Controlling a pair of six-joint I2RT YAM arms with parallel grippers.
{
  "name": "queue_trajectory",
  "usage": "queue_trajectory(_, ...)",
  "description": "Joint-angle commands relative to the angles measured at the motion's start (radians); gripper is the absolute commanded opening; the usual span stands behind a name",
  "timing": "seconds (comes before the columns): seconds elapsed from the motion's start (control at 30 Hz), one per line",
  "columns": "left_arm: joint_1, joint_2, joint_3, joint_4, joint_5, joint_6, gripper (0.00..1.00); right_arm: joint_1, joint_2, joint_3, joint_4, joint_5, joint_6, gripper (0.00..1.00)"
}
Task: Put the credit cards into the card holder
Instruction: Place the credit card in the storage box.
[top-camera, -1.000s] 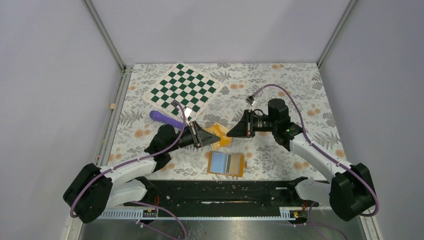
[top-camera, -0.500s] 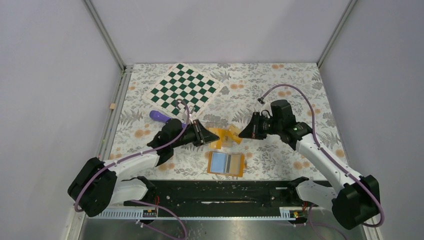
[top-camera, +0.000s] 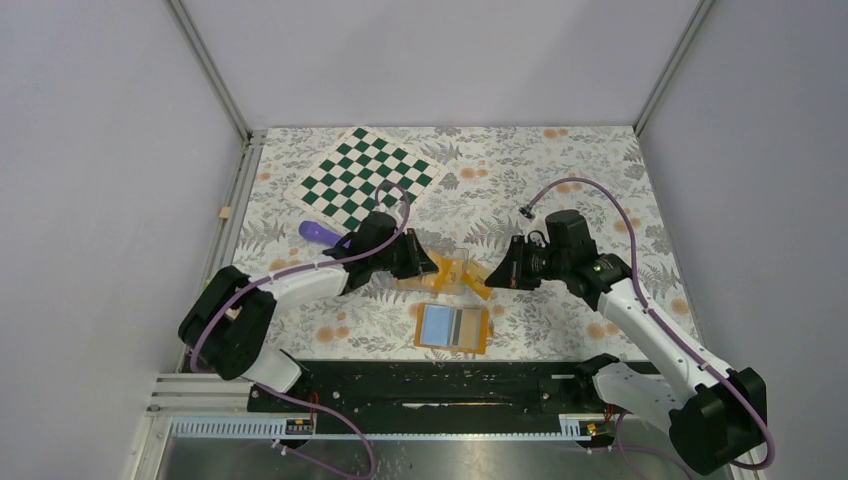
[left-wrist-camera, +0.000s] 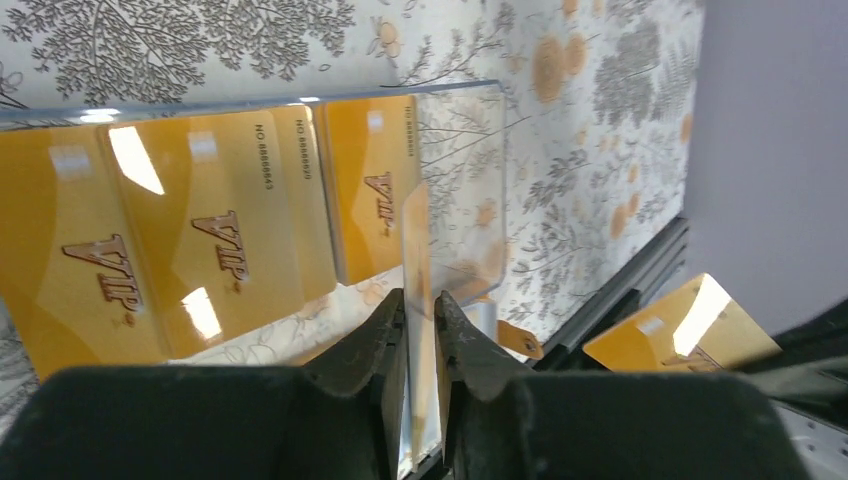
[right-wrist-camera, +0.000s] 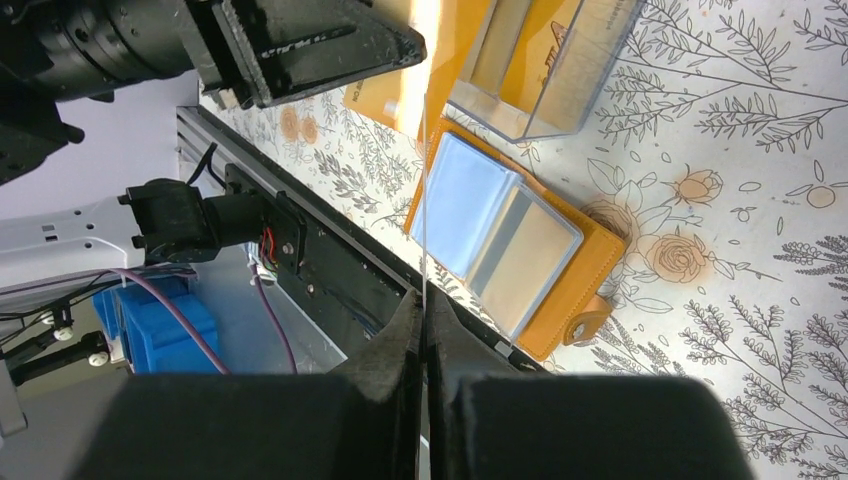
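**Two cards out of the box, holder lying open**

Since a second ago my right end effector (top-camera: 492, 275) has drawn back to the right, away from the clear box (top-camera: 440, 272), and the left arm has swung in towards the middle. The right end effector is clenched on one gold card (left-wrist-camera: 680, 335), pinched thin-edge between the fingers. My left end effector (left-wrist-camera: 420, 310) is clamped on the edge of another gold card above the box, where more gold cards (left-wrist-camera: 220, 240) lie overlapping. The card holder (top-camera: 453, 327) lies spread open on the tabletop (top-camera: 560, 170) near the front edge, blue and grey inside, just this side of the box. The chessboard (top-camera: 365, 178) lies well behind.
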Motion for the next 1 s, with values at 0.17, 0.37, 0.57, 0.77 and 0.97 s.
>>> queue_trajectory(0.17, 0.005, 0.073, 0.179, -0.179, -0.059, 0.159, 0.33, -0.004, -0.033, -0.031, -0.01, -0.032, -0.025, 0.0)
queue_trajectory(0.37, 0.004, 0.027, 0.203, -0.262, -0.077, 0.192, 0.5, -0.004, -0.038, -0.042, -0.01, -0.037, -0.025, 0.0)
queue_trajectory(0.57, 0.002, -0.099, 0.166, -0.298, -0.079, 0.187, 0.53, -0.004, -0.04, -0.049, -0.003, -0.066, -0.024, 0.0)
queue_trajectory(0.77, -0.005, -0.259, 0.002, -0.03, 0.1, 0.022, 0.53, -0.004, -0.061, -0.095, 0.084, -0.12, 0.066, 0.0)
queue_trajectory(0.97, -0.053, -0.332, -0.189, 0.323, 0.146, -0.232, 0.53, -0.005, -0.13, -0.188, 0.295, -0.12, 0.31, 0.0)
